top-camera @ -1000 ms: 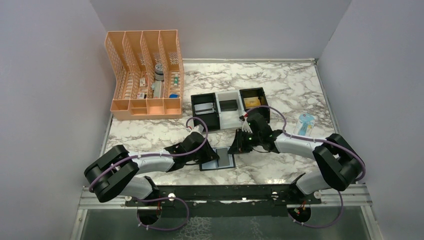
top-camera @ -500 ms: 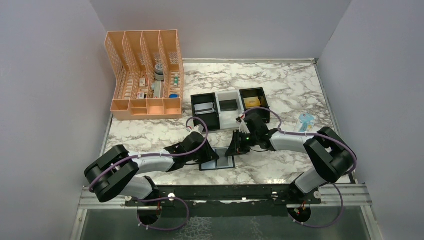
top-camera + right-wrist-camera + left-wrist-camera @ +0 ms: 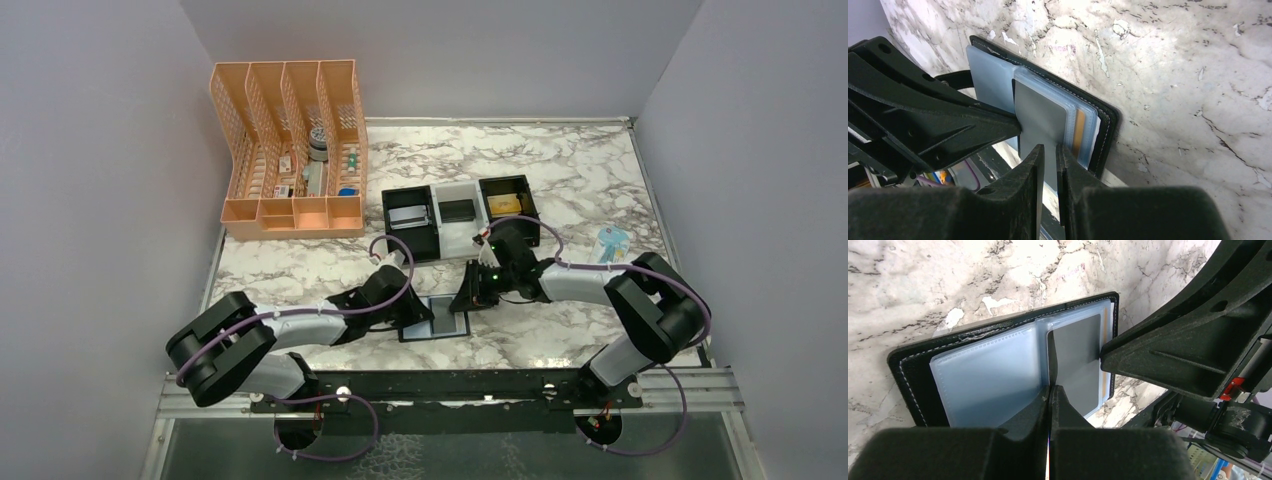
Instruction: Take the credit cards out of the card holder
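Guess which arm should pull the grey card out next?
Probably the left. The left gripper seems to pinch the dark grey card by its edge; it rests shut at the fold of the card holder.

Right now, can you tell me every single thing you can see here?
table: one, white marble, under everything.
organiser: one, peach, far left, small bits inside.
trays: three, two black and one white, in a row mid-table.
packet: one, blue, right side.
card holder: one, black with blue-grey sleeves, open flat by the arms.
dark grey card: one, in a sleeve between the tools.
orange edge: one, behind that sleeve, maybe another card.
arms: two, black and white, reaching from the near edge.
left tool: one, black, shut at the holder's fold.
right tool: one, black, slightly open at the dark grey card's edge.
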Robot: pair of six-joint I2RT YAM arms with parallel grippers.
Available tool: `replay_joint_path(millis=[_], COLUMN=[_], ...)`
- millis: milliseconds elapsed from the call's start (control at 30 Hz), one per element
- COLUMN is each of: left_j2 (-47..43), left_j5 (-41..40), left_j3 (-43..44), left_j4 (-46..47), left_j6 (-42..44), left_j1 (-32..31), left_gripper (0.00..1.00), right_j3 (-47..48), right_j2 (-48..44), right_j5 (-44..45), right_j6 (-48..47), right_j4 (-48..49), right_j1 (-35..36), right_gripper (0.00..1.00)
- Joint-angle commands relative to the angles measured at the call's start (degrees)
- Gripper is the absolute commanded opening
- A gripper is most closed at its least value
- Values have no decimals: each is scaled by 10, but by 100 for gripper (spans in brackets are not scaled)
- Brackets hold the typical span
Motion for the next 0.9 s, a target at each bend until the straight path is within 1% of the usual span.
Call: replay_joint_path(millis=[0,233,767,867], left_j2=[-25,-61,-71,-57], left_j5=[-8,-29,-39,-28], left_j3=[-16,-25,-34,-27], left_j4=[21,-9,-23,-9], left_j6=[-8,-9,-14,-7], left_j1=[-1,5,7,8], left_gripper=[0,0,0,10], right_j3=[-11,-3,1,2], right_j2=[28,29,30,30], right_j5=[46,60,52,47], right_j6=[-12,-20,-23,-23], right_j4=[-33,-46,-43,-42], right_j1=[5,5,5,5], right_gripper=[17,17,16,16])
